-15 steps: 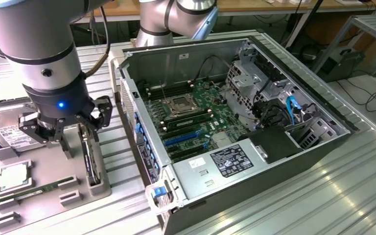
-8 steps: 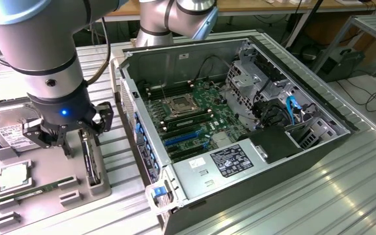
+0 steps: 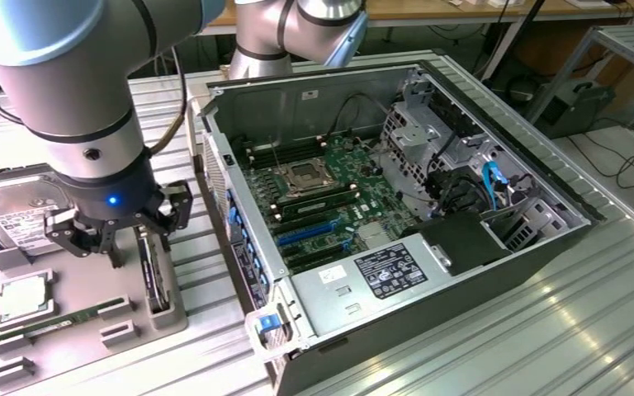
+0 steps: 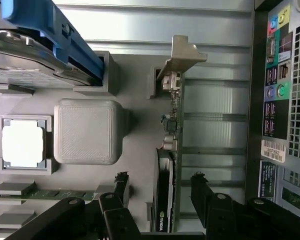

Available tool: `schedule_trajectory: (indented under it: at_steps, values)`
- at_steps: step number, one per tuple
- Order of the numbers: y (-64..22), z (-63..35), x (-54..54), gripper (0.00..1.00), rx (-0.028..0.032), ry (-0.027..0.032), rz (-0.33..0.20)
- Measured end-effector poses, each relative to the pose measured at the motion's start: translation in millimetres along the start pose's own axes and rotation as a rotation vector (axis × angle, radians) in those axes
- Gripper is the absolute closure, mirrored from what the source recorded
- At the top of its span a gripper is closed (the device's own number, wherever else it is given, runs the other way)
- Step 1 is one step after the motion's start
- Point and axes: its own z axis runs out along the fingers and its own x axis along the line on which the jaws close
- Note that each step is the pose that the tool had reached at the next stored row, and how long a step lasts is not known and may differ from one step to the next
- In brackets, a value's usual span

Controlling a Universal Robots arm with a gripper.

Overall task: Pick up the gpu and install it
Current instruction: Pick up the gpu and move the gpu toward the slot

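The gpu [image 4: 170,145] stands on edge in a slot of the grey fixture tray [image 4: 135,150], its silver bracket [image 4: 182,55] at one end. In the exterior view the gpu [image 3: 154,276] is a thin dark card at the tray's right side. My gripper [image 3: 119,241] hangs just over it, open and holding nothing. In the wrist view the gripper [image 4: 160,184] has one black finger [image 4: 122,182] on each side of the card's fan end, apart from it. The open computer case [image 3: 537,177] lies to the exterior view's right, with blue slots [image 3: 306,235] on its motherboard.
The tray also holds a hard drive [image 3: 20,219], a processor [image 3: 26,301] and a memory stick [image 3: 53,323]. A grey block [image 4: 87,131] stands beside the gpu. The case's rear panel [image 4: 282,100] lies close to the tray. Ribbed metal table [image 3: 537,330] lies around.
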Motion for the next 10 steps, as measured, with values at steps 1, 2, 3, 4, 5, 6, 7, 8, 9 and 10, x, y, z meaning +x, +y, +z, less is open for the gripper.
schedule_trajectory:
  at_steps: [1,2,3,4,5,6,7,8,9,10]
  values:
    - [-0.1,1.4,0.0,0.38,0.0001,0.0001,0.0]
    - [-0.1,3.1,0.1,0.38,0.0002,0.0001,0.0]
    - [-0.2,5.1,0.1,0.38,0.0003,0.0,0.0]
    - [-0.2,6.7,0.1,0.38,0.0005,0.0,0.0]
    - [-0.2,8.5,0.1,0.38,0.0006,0.0,0.0]
    - [-0.3,10.2,0.1,0.38,0.0007,0.0,0.0]
    - [-0.3,11.9,0.1,0.38,0.0012,0.0,0.0]
    - [-0.4,13.7,0.2,0.38,0.0019,0.0001,0.0]
    - [-0.4,15.5,0.2,0.38,0.0023,0.0001,0.0]
    - [-0.5,17.4,0.2,0.38,0.0026,0.0,0.0]
